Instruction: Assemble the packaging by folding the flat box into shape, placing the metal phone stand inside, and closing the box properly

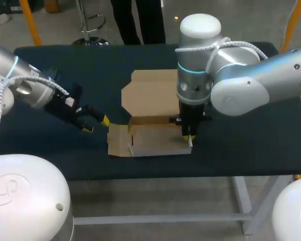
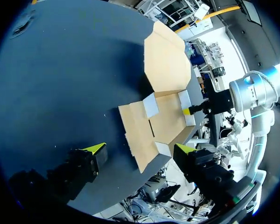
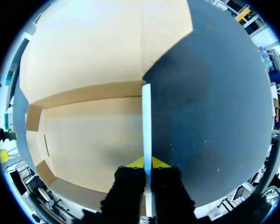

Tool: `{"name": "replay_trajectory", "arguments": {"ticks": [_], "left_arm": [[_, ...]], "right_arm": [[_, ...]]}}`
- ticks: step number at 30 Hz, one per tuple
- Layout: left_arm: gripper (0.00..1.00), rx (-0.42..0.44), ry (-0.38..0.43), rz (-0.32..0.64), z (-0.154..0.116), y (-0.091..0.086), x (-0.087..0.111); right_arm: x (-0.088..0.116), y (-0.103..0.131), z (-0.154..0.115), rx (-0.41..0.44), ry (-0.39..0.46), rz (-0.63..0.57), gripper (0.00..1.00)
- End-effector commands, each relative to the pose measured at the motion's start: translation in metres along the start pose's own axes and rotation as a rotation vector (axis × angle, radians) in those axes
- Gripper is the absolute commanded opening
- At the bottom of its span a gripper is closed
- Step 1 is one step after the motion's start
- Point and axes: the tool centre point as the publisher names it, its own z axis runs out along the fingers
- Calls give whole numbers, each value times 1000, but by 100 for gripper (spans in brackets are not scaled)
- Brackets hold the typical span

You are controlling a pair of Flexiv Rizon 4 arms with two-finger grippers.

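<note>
**Cardboard box (image 1: 150,120) half-formed, one wall pinched upright**

Brown cardboard lies on the dark table (image 1: 271,140), near its front edge and partly folded. The base is down and the lid panel (image 1: 153,93) is spread flat behind it. Short corner tabs stand up at the base's corners, and the left flap (image 1: 118,143) lies flat on the cloth.

The right gripper (image 1: 189,138) comes straight down onto the box's right edge. In its own wrist view the fingers sit close together, one on each face of the thin white-edged side wall (image 3: 146,121). This clamps the wall and holds it vertical. That grip probably serves to set the fold along the crease and keep the wall from springing flat while the other walls are raised.

The left gripper (image 1: 96,124) hangs low just left of the box with its yellow tips apart, holding nothing and touching nothing. From there it faces the flat left flap, so it looks placed to lift that side next or to steady the base.

I cannot tell where the metal phone stand is; it may sit behind an arm. Forming the box seems well short of done, with loading and closing not yet begun.
</note>
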Motion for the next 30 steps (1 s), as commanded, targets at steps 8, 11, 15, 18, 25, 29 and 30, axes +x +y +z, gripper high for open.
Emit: {"name": "replay_trajectory", "arguments": {"ticks": [8,11,15,18,25,29,30], "left_arm": [[57,-45,90,-70,35,-11,-15],[58,-44,112,-89,42,-9,-18],[50,-52,127,-109,48,-7,-20],[51,-67,164,-107,53,-5,-19],[40,-75,202,-125,63,0,-11],[24,-79,196,-123,65,2,-3],[18,-78,186,-125,64,1,0]], "right_arm": [[1,1,0,3,-2,-1,0],[1,1,0,3,-2,-1,0],[1,1,0,3,-2,-1,0],[1,1,0,3,-2,-1,0],[1,1,0,3,-2,-1,0],[1,1,0,3,-2,-1,0],[1,1,0,3,-2,-1,0]]}}
